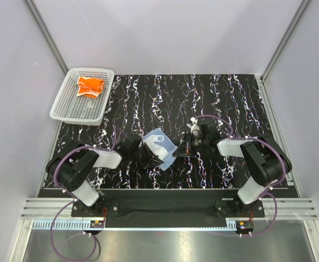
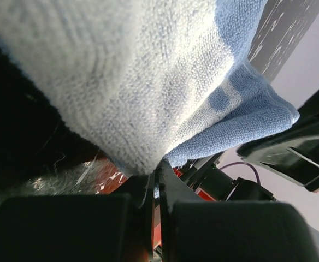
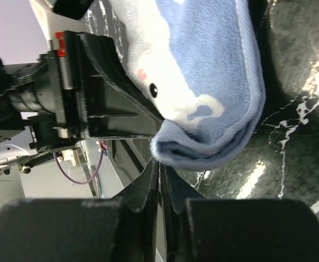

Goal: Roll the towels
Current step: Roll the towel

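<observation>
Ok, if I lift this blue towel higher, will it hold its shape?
Likely floppy: the blue towel drapes in soft folds, holding no flat shape. Its looped pile looks grippy, so slipping seems unlikely.

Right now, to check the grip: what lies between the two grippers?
The blue towel lies between the left gripper and the right gripper, only the left one pinching it; the top view shows this best.

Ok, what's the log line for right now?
blue towel: held by left arm | left fingers: shut on it | right fingers: shut, empty | orange towel: in basket
</observation>
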Controlling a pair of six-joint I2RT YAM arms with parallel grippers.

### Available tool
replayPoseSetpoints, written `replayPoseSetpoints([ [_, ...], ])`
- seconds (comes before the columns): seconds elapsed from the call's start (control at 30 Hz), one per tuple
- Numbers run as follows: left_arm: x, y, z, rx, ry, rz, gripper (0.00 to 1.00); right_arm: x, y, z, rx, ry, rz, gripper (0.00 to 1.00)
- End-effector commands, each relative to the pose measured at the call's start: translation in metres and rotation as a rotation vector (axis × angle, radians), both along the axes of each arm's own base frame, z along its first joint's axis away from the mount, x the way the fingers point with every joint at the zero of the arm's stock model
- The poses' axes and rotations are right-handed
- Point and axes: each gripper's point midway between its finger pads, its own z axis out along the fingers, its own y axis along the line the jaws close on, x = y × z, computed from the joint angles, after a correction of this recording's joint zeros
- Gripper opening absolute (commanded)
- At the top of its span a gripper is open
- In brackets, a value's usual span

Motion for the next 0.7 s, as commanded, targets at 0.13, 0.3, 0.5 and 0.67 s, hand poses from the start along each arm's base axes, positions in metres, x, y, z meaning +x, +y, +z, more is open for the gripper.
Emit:
replayPoseSetpoints([
  [0.13, 0.007, 0.003, -0.005, 0.088, -0.032, -0.067, 0.0, 0.01, 0.005, -0.009, 0.012, -0.056, 0.0, 0.08],
  [0.3, 0.009, 0.004, -0.01, 0.145, -0.021, -0.114, 0.0, 0.012, 0.009, -0.005, 0.045, -0.062, 0.005, 0.08],
  [0.5, 0.011, 0.001, -0.016, 0.164, -0.014, -0.144, 0.0, 0.012, 0.011, -0.008, 0.047, -0.065, 0.017, 0.08],
  [0.67, 0.012, 0.002, -0.017, 0.179, -0.02, -0.161, 0.0, 0.013, 0.008, -0.028, 0.009, -0.026, -0.007, 0.08],
])
